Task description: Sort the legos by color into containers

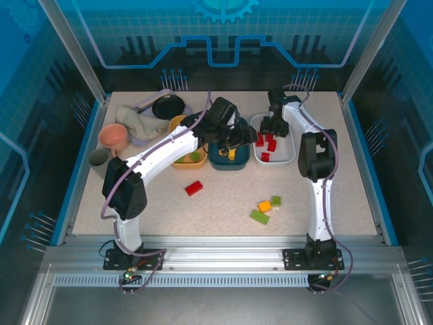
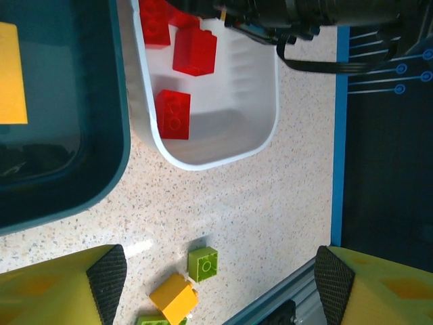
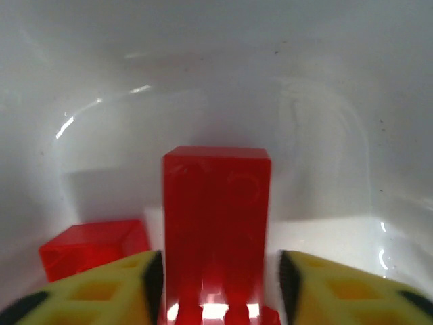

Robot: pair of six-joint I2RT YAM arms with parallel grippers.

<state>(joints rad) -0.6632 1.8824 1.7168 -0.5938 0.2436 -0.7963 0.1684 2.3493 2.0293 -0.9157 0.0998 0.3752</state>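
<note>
The white tray (image 1: 291, 146) holds several red legos (image 1: 264, 156). My right gripper (image 1: 270, 127) is down inside it, and a red brick (image 3: 216, 210) stands upright between the fingers (image 3: 325, 291) of the right gripper (image 3: 216, 288). The jaws are open, with a gap beside the right pad. My left gripper (image 1: 240, 139) hangs open and empty over the teal tray (image 1: 225, 164), which holds a yellow brick (image 2: 10, 74). Between the pads of the left gripper (image 2: 222, 284) I see a green brick (image 2: 203, 263) and a yellow-orange brick (image 2: 174, 298) on the table. The orange-yellow tray (image 1: 180, 163) holds a green brick (image 1: 194, 156).
A loose red brick (image 1: 194, 188) lies mid-table. More green and orange bricks (image 1: 264, 206) lie front right. A pink cup (image 1: 114, 137), a grey cup (image 1: 99, 158), a cloth (image 1: 139, 122) and a black pan (image 1: 168, 106) crowd the back left.
</note>
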